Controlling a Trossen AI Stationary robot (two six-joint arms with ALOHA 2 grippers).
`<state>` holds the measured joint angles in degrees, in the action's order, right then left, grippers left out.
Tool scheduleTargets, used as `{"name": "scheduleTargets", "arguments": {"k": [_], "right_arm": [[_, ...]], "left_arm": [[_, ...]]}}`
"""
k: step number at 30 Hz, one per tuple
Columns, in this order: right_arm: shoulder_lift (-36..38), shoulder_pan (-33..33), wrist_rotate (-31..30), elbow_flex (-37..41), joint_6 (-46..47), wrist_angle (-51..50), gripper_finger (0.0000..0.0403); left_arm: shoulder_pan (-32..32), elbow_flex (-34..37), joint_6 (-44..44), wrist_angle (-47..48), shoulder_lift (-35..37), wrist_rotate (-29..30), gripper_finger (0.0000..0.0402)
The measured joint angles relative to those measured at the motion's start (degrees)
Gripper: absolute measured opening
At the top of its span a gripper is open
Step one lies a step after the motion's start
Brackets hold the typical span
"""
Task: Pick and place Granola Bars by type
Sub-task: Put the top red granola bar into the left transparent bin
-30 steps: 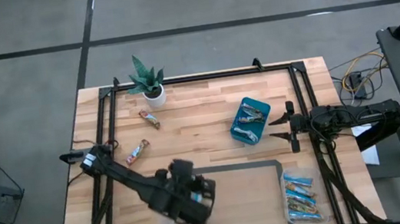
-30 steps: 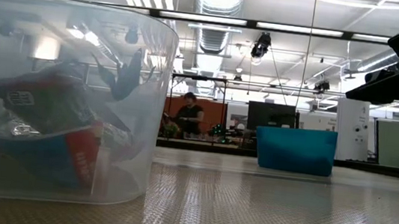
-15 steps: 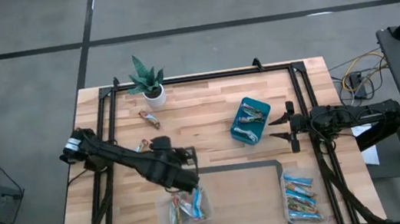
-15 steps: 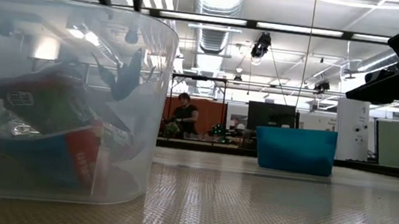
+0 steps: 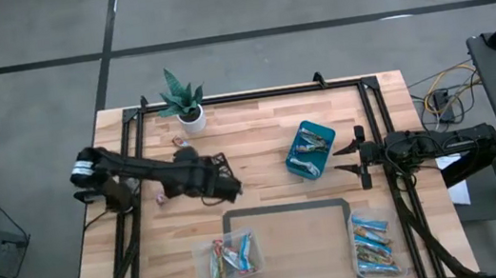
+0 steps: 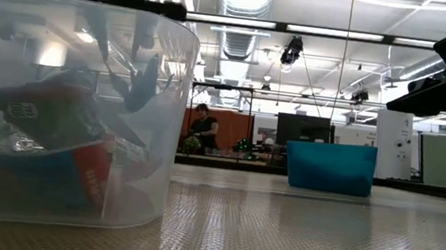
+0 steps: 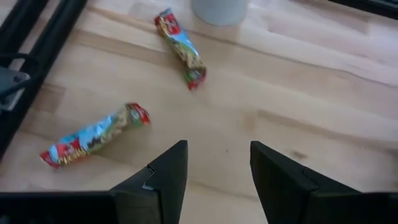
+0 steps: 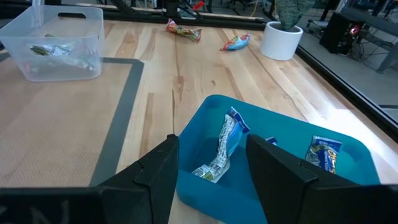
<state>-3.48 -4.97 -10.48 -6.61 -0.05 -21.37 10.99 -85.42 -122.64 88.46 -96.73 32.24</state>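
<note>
Two multicoloured granola bars lie flat on the wood, one point(image 7: 182, 50) close to the white plant pot point(image 7: 217, 9), the other point(image 7: 93, 140) nearer; from above they show as the far bar point(image 5: 184, 147) and the near bar point(image 5: 162, 197). My left gripper point(image 7: 217, 149) hovers open and empty just beside the nearer bar, under its own arm point(image 5: 200, 177). My right gripper point(image 8: 211, 155) waits open at the teal bin point(image 5: 311, 148), which holds silvery bars point(image 8: 222, 149). One clear tub point(image 5: 227, 260) holds multicoloured bars, another point(image 5: 374, 244) blue bars.
A potted plant point(image 5: 186, 104) stands at the far edge near the loose bars. A dark-bordered mat point(image 5: 291, 248) lies between the two tubs. Black frame rails point(image 5: 133, 173) run along both table sides. A person point(image 6: 203, 127) sits in the room behind.
My left gripper has swung from above the near clear tub toward the far edge and a little left, ending beside the two loose bars. The tub it was hiding now shows in the high view.
</note>
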Motion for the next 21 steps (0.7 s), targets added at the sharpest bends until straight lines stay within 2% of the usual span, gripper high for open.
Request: {"name": "scheduleTargets", "arguments": {"k": [11, 16, 21], "right_arm": [[0.00, 0.01, 0.00, 0.00, 0.00, 0.02, 0.0176], [0.00, 0.01, -0.01, 0.00, 0.00, 0.02, 0.0176], [0.00, 0.02, 0.00, 0.00, 0.00, 0.02, 0.0176]], "left_arm": [[-10.56, 11.43, 9.11, -9.20, 1.51, -1.26, 0.0156], [-14.44, 16.10, 12.03, -11.65, 1.52, 1.28, 0.0156], [-17.39, 19.39, 12.89, -17.91, 1.51, 4.83, 0.0156]]}}
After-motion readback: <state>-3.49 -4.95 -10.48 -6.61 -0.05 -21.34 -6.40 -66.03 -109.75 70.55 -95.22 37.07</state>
